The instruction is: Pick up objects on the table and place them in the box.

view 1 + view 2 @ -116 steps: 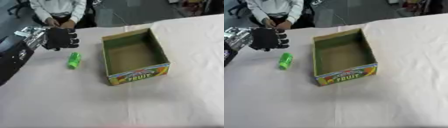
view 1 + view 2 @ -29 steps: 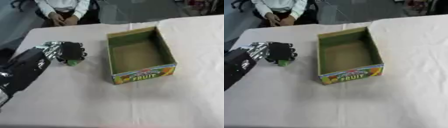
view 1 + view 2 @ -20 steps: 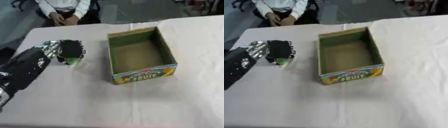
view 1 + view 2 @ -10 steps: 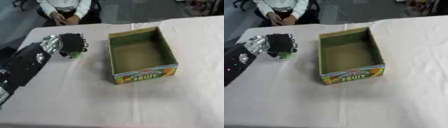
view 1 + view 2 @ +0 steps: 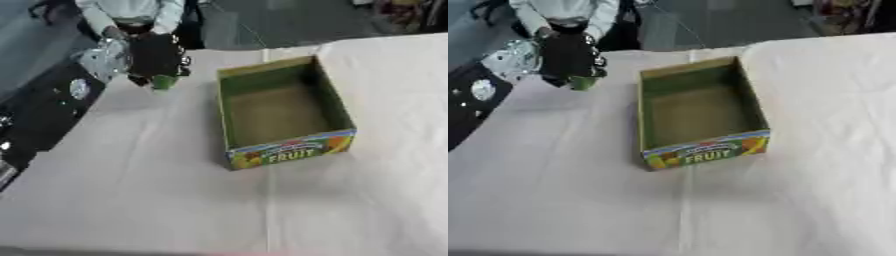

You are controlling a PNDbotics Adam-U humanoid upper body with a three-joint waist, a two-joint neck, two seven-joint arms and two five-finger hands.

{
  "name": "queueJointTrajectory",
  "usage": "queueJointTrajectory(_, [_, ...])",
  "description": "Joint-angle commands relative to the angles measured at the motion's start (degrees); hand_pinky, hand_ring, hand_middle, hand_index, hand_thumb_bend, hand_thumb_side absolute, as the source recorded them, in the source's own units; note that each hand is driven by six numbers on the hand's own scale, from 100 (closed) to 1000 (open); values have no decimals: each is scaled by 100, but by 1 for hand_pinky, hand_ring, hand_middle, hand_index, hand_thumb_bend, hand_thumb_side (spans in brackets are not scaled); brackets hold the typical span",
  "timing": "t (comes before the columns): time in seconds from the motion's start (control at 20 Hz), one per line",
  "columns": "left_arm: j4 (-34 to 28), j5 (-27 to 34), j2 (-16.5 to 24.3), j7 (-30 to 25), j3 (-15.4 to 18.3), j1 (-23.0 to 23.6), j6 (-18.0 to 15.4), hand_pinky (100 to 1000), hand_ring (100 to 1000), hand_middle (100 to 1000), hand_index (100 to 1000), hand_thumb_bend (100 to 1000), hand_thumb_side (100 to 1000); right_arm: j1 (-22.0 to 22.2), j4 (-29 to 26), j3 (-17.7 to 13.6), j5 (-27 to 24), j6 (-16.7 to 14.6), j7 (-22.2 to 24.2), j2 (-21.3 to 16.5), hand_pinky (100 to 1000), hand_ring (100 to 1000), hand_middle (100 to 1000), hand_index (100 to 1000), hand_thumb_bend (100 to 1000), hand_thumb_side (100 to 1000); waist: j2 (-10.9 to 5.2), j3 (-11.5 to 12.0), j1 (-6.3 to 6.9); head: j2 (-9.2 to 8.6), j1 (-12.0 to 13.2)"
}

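Green plastic peeks out below our left hand [image 5: 156, 55]: we have a small bottle [image 5: 163, 81] in our curled fingers, only its lower end showing under them. It appears lifted off the desk [image 5: 140, 190], up at about ten o'clock in the view, though we cannot be sure of the gap beneath it. Our right hand is nowhere in sight.

At roughly three o'clock from the bottle, well apart from it, stands the box [image 5: 282, 150], a cardboard tray with a bright fruit label on its near wall. It is open on top and holds nothing that we can see; its floor is bare brown card. A pale cloth covers the desk, and no other loose item shows on it in either view.

We judge the pick to be done and the carry to be the step in hand. What comes next, as we read it, is a sideways move toward three o'clock, high enough for the bottle's lower end to pass over the box's left wall [image 5: 222, 112] without knocking it. Once the bottle is over the floor of the box, we would lower it a little and uncurl the fingers to let it drop. The box is light card and could slide if the bottle or hand catches its rim, so clearing that wall is the point to watch. With nothing else visible on the cloth, this may be the last item.
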Motion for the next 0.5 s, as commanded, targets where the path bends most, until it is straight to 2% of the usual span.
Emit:
queueJointTrajectory(0.05, [-201,178,-53,1013,-129,-297,-1139,100,100,230,449,675,149,-97,-68,1,-22,-10,17,-119,380,464,543,654,100,683,-109,-20,-14,-40,17])
queueJointTrajectory(0.5, [-241,237,-768,981,-499,-882,-1139,100,100,239,454,672,153,-198,-68,44,-101,-27,69,-50,390,466,542,654,100,683,-111,-108,4,-64,91])
